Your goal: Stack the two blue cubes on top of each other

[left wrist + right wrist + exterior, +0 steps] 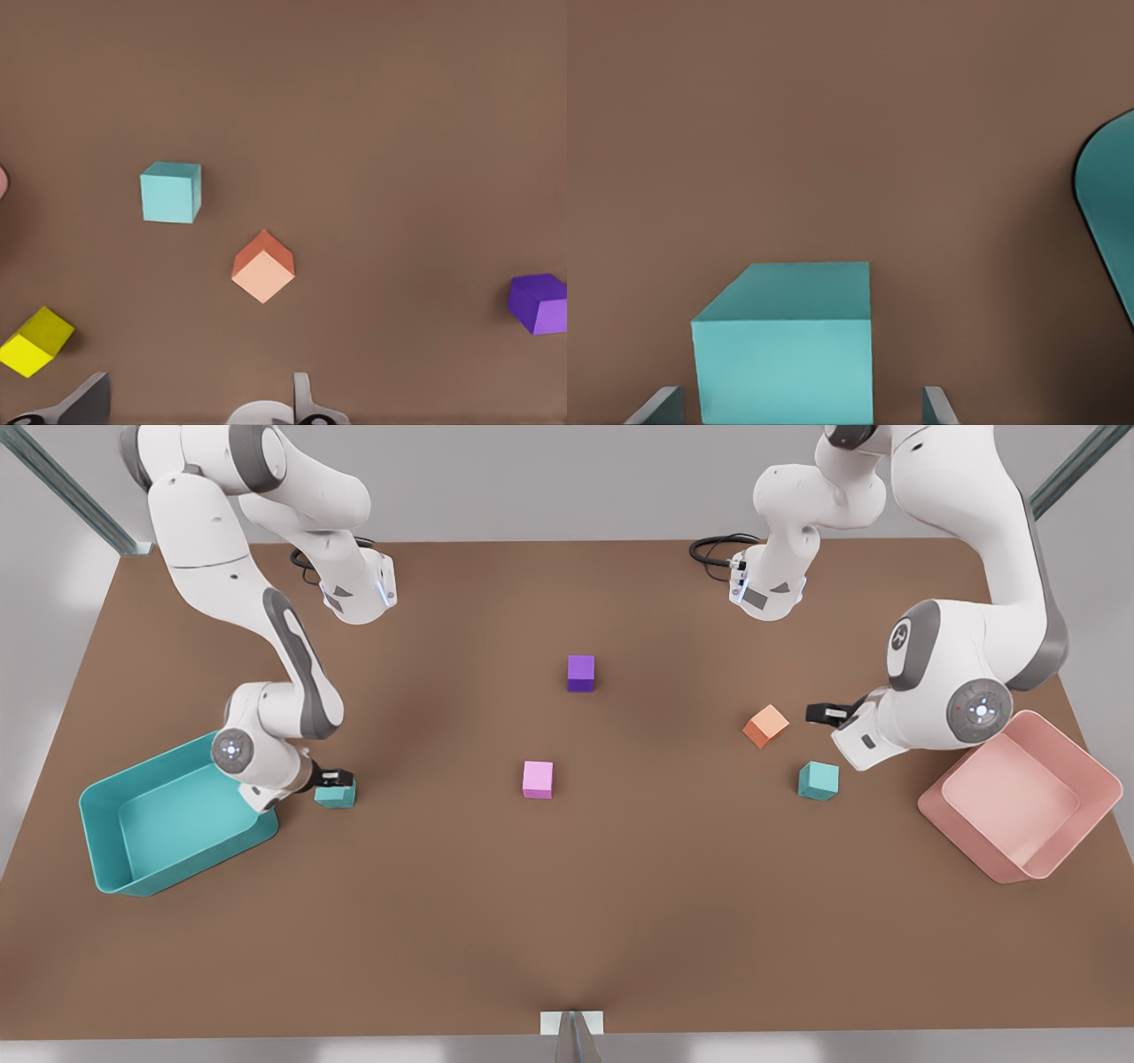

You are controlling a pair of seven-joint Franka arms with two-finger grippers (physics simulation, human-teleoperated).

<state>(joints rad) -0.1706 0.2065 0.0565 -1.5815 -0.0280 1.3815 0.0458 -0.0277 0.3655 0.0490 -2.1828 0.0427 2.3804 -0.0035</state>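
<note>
Teal colour marks both small plain cubes on the brown table (567,921). One small teal cube (336,794) lies at the front view's left, just beside the large teal rectangular bin (133,850), and the right gripper (335,779) is seen lowered directly over it. In the right wrist view this cube (784,354) is found between the two grey fingertips (656,405), which stand apart on either side of it with a gap to each face, so the jaws are spread and nothing is grasped. The second small teal cube (818,780) rests at the front view's right, near a small orange cube (765,725) and well apart from the first. The left gripper (824,713) is held above the table beside the orange cube, its fingers (89,398) wide apart and empty; the second teal cube (170,192) lies ahead of it, outside the jaws. A small pink cube (538,779) and a small purple cube (580,672) are set near the middle, a small yellow cube (35,341) is seen from the left wrist, and a pink rectangular bin (1019,797) stands at the right.
</note>
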